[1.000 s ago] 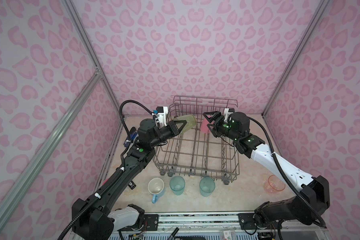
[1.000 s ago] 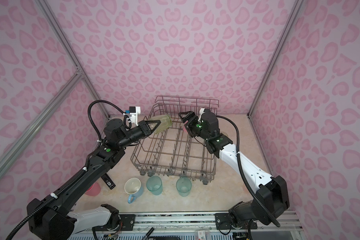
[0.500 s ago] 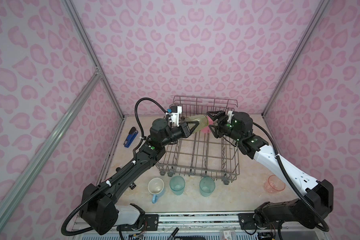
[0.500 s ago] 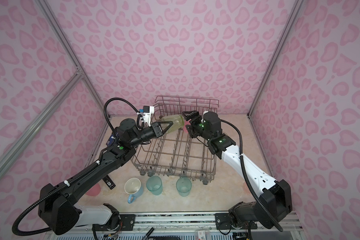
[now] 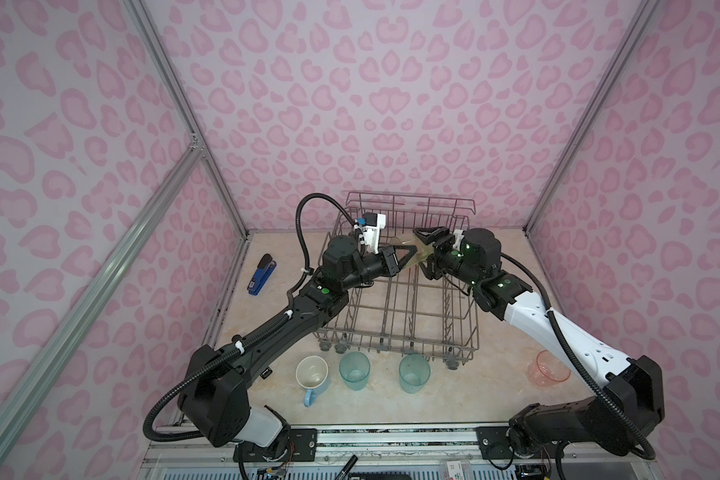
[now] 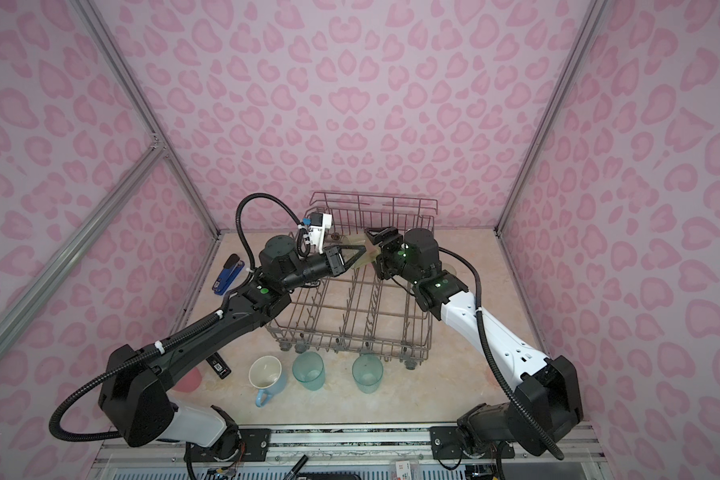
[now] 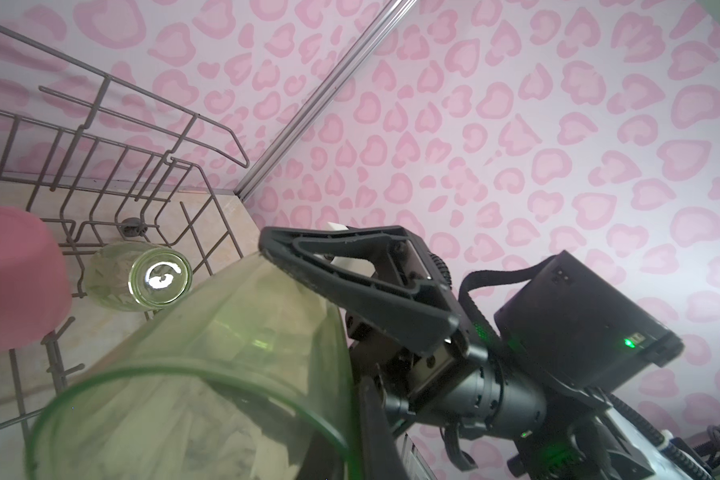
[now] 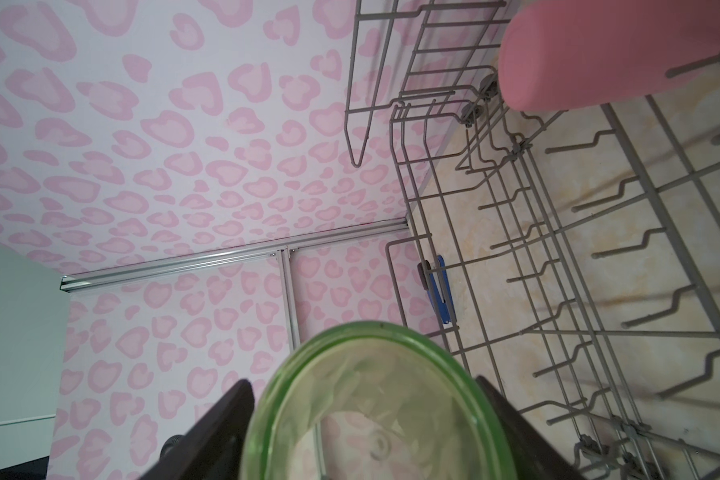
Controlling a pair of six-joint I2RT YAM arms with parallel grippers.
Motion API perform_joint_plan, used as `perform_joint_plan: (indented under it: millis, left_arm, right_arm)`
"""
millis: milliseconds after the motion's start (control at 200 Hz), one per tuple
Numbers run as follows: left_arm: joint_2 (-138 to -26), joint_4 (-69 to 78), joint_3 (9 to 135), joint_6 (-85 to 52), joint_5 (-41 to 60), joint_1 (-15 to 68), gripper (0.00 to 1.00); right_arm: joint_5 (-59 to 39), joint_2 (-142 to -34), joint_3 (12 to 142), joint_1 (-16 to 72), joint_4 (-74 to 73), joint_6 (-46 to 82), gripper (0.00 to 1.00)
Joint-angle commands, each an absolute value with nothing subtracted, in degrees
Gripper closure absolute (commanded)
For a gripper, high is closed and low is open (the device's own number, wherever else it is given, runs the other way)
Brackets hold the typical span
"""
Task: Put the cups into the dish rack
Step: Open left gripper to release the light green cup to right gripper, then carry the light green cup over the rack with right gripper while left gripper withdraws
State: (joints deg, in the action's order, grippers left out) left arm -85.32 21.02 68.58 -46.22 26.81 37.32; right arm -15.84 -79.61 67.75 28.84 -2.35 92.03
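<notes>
The rack [image 5: 391,316] is set mid-table, and above its far half the two arms are brought nose to nose. The left gripper [image 5: 411,253] is clamped on the wall of the green cup [image 7: 225,353] at its rim, so the cup is held on its side in the air over the rack, not yet in it. The right gripper [image 5: 427,252] is spread around the cup's base with one finger laid along the wall; whether pressure is applied cannot be told. A hand-over is judged to be under way. Inside the rack, near the far side, a pink cup [image 7: 13,278] and a second green cup [image 7: 142,276] are seen. Outside it, by the front edge, a mug [image 5: 312,372], a teal cup [image 5: 354,370] and a second teal cup [image 5: 413,372] are stood, with a salmon cup [image 5: 551,370] well apart. If the left grip is released before the right is firm, the cup could be dropped onto the tines. The slick, tapered wall could be squeezed out of the jaws. If both grips are maintained while the arms part, the thin plastic could be bent or twisted loose. On lowering, the nearby pink cup could be struck.
</notes>
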Motion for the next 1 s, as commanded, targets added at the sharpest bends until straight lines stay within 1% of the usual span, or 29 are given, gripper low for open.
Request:
perform_joint_plan:
  millis: [0, 65, 100, 135, 210, 375, 395, 405, 420, 565, 665, 820, 915, 1000]
  left_arm:
    - [-86.86, 24.99, 70.51, -45.09, 27.15, 37.94, 0.97]
    - [-87.32, 24.93, 70.96, -45.00, 27.14, 38.19, 0.97]
    - [-87.45, 24.78, 71.10, -44.91, 26.98, 38.37, 0.96]
    - [-87.56, 24.53, 71.19, -44.70, 26.96, 38.35, 0.94]
    - [-87.42, 23.94, 71.15, -44.35, 26.56, 38.33, 0.90]
    - [-85.97, 21.26, 70.62, -43.12, 25.16, 38.41, 0.66]
    - [-85.69, 20.74, 70.54, -42.88, 24.79, 38.35, 0.65]
    - [-85.56, 20.46, 70.43, -42.82, 24.52, 38.37, 0.61]
    - [-85.29, 20.09, 70.40, -42.54, 24.26, 38.36, 0.58]
    - [-82.66, 14.60, 69.63, -40.00, 20.54, 38.37, 0.33]
    - [-80.87, 8.78, 69.68, -37.85, 17.74, 38.39, 0.20]
    - [-78.52, -2.44, 71.33, -34.19, 12.46, 38.07, 0.06]
    - [-77.23, -12.40, 73.88, -30.92, 6.87, 37.73, 0.01]
    - [-76.02, -19.83, 75.65, -28.74, 3.29, 36.79, 0.00]
  right_arm:
    - [-14.92, -78.87, 66.37, 28.95, -4.36, 93.23, 0.30]
    - [-14.39, -78.34, 65.62, 28.97, -4.92, 93.71, 0.33]
    - [-13.97, -78.07, 65.32, 28.92, -5.01, 93.74, 0.37]
    - [-13.64, -77.76, 65.17, 28.94, -5.10, 93.55, 0.41]
    - [-12.87, -77.37, 64.82, 28.92, -4.79, 93.16, 0.44]
    - [-11.06, -76.62, 64.20, 28.97, -3.75, 91.38, 0.44]
    - [-10.87, -76.43, 64.18, 28.96, -3.63, 91.12, 0.44]
    - [-10.72, -76.35, 64.03, 28.99, -3.57, 90.96, 0.44]
    - [-10.39, -76.31, 64.01, 28.96, -3.46, 90.60, 0.44]
    - [-7.41, -75.24, 63.72, 28.82, -1.04, 86.30, 0.44]
    - [-4.67, -74.42, 63.78, 28.52, 1.06, 82.04, 0.45]
    - [1.12, -72.96, 64.31, 28.68, 5.41, 72.55, 0.45]
    - [5.72, -71.99, 64.16, 29.48, 7.43, 65.92, 0.45]
    - [10.30, -71.63, 64.69, 30.53, 9.55, 60.67, 0.44]
